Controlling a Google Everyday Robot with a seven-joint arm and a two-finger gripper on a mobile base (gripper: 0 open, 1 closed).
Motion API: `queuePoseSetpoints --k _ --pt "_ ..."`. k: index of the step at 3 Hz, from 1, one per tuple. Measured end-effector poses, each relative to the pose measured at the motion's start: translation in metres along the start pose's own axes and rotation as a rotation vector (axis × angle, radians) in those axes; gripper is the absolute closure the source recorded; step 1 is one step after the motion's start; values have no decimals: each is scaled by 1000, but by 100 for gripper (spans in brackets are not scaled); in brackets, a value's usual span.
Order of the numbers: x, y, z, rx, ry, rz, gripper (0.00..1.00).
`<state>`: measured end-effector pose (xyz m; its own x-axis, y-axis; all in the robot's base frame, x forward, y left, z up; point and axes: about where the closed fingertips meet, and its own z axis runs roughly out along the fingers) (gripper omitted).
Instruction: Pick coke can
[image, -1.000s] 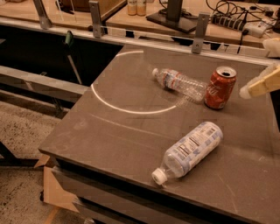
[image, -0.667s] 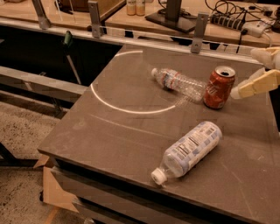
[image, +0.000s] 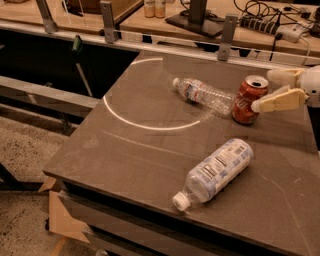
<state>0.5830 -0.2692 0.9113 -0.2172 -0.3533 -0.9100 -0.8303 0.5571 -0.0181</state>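
Coke can: I see the small red aluminium coke can, with white script and a silver top rim, standing upright on the dark grey-brown table top. Its opened top faces up.

Gripper: the cream-coloured two-finger gripper comes in from the right of the can at about the height of its upper half. Its fingers are spread apart and have not closed on anything. The far finger ends just right of the can's rim. The near finger reaches the can's right side, and I cannot tell whether it touches.

Near bottle: a clear plastic water bottle with a red and blue label lies on its side just left of the can. Its base is at or against the can and its cap end points away to the left.

Second bottle: a clear plastic water bottle with a white printed label and a white cap lies on its side in front of the can, well apart from it. Its cap points toward the table's front edge.

Table marking: a thin white arc curves across the table surface left of the can.

Background: behind the can, past the table's far edge, a light wooden bench carries black cables.
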Motion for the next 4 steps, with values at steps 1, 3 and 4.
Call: queuePoseSetpoints --k 1,3,4 --pt "1 7 11 -56 -23 -13 41" --pt "-28 41 -2 -41 -160 -45 96" --pt "-29 42 -1 -42 -166 -45 100"
